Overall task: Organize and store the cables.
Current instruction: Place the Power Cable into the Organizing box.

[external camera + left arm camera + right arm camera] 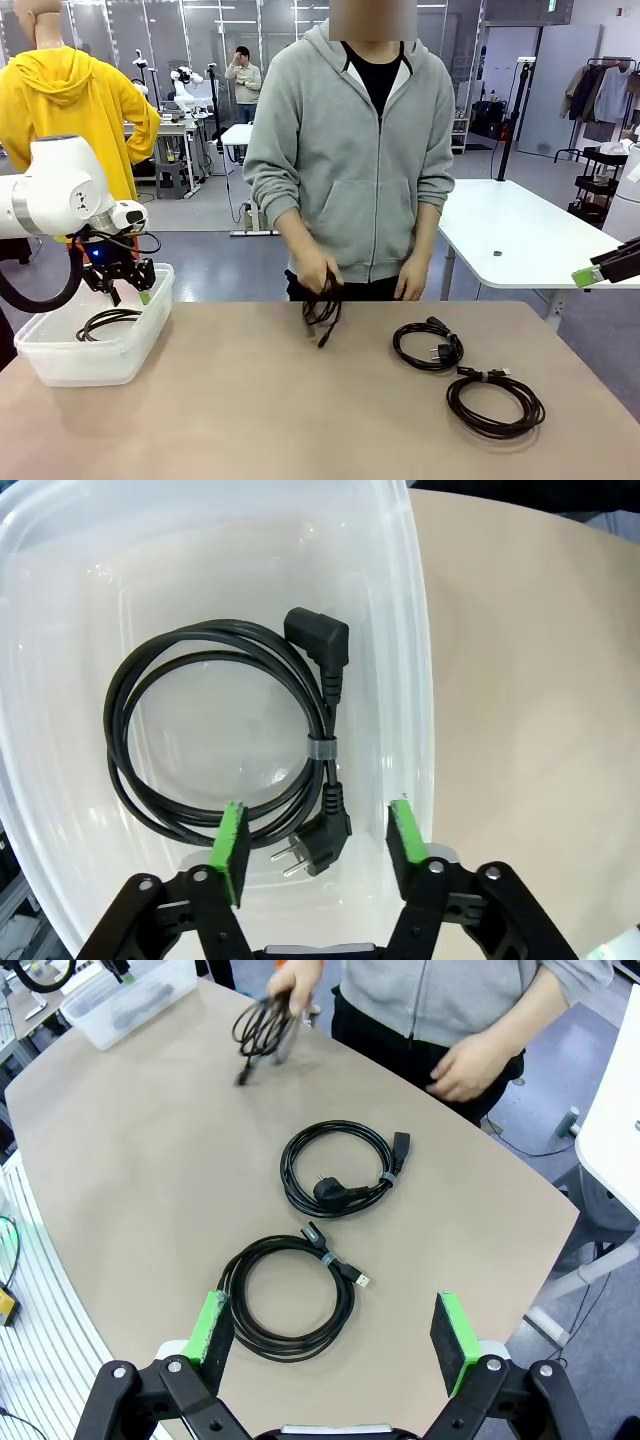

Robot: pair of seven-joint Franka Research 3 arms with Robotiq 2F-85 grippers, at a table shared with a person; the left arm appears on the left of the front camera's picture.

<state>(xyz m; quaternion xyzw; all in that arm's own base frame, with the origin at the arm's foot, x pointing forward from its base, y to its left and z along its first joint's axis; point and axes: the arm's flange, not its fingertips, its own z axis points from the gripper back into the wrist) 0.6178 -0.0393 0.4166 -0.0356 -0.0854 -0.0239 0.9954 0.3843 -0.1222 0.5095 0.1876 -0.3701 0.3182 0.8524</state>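
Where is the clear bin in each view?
Front: clear bin at the left end of the table, below the left tool.
Left wrist: bin at left and middle, table at right.
Right wrist: bin small, top-left corner.
Shared landmark: coiled black cable lying inside it.

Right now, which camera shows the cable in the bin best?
The left wrist view: it looks straight down into the bin, showing the whole coiled cable, its tie and both plugs. The front view shows part of the cable through the bin's wall. In the right wrist view the cable is a far-off dark blur.
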